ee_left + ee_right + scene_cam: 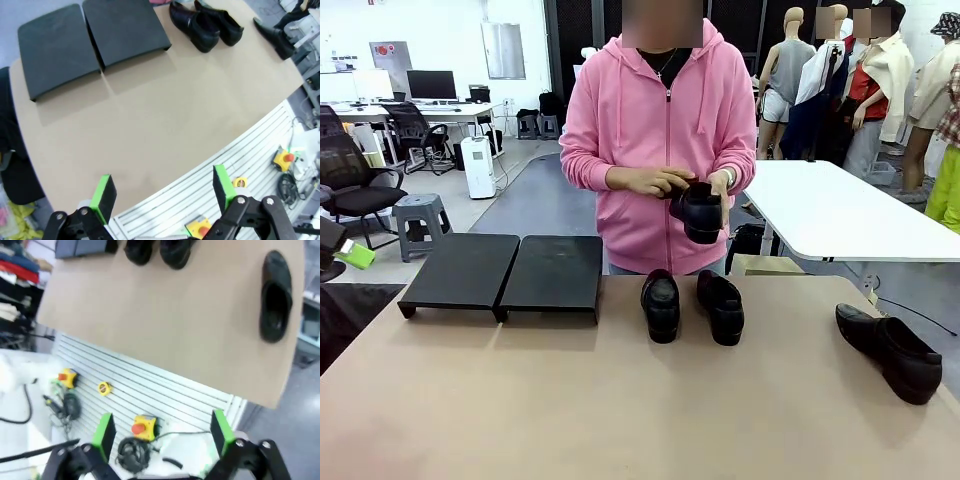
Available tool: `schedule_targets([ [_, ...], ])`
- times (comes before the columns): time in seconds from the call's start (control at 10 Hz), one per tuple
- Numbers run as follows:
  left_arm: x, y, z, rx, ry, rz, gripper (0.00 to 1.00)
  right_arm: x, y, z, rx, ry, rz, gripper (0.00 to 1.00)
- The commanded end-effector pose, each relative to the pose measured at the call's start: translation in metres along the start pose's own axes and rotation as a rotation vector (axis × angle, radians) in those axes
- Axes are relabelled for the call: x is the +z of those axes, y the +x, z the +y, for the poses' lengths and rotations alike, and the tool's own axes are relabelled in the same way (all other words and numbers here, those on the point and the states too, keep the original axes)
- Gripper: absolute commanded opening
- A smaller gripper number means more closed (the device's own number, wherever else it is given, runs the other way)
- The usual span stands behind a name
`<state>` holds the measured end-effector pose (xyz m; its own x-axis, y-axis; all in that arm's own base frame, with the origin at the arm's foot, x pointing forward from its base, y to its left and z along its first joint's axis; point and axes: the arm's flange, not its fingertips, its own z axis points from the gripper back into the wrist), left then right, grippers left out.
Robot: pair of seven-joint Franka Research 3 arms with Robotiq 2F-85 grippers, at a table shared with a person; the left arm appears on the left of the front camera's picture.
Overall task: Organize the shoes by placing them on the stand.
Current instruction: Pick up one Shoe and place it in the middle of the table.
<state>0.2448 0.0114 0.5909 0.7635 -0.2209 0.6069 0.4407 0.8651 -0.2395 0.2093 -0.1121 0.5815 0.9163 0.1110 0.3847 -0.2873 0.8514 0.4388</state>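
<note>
lone shoe lies right of paired shoes beside the stand.

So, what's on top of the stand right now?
Nothing: both tops of the stand are bare. Three shoes sit on the table; the person holds the fourth. The stand's underside is hidden.

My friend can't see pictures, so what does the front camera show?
A person in a pink hoodie stands behind a tan table, holding one black shoe in both hands. Two more shoes sit side by side before them, a fourth shoe lies near the right edge, and the two stand platforms on the left hold no shoes.
</note>
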Motion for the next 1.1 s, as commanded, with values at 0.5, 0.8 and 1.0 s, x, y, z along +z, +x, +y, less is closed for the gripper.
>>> schedule_targets([
  [0.5, 0.001, 0.0, 0.001, -0.004, -0.019, -0.002, 1.0, -0.109, 0.15, 0.063, 0.267, -0.109, 0.066, 1.0],
  [0.8, 0.001, 0.0, 0.001, -0.004, -0.019, -0.002, 1.0, -0.16, 0.189, 0.091, 0.34, -0.129, 0.008, 1.0],
  [1.0, 0.001, 0.0, 0.001, -0.004, -0.019, -0.002, 1.0, -0.114, 0.158, 0.072, 0.303, -0.084, -0.017, 1.0],
])
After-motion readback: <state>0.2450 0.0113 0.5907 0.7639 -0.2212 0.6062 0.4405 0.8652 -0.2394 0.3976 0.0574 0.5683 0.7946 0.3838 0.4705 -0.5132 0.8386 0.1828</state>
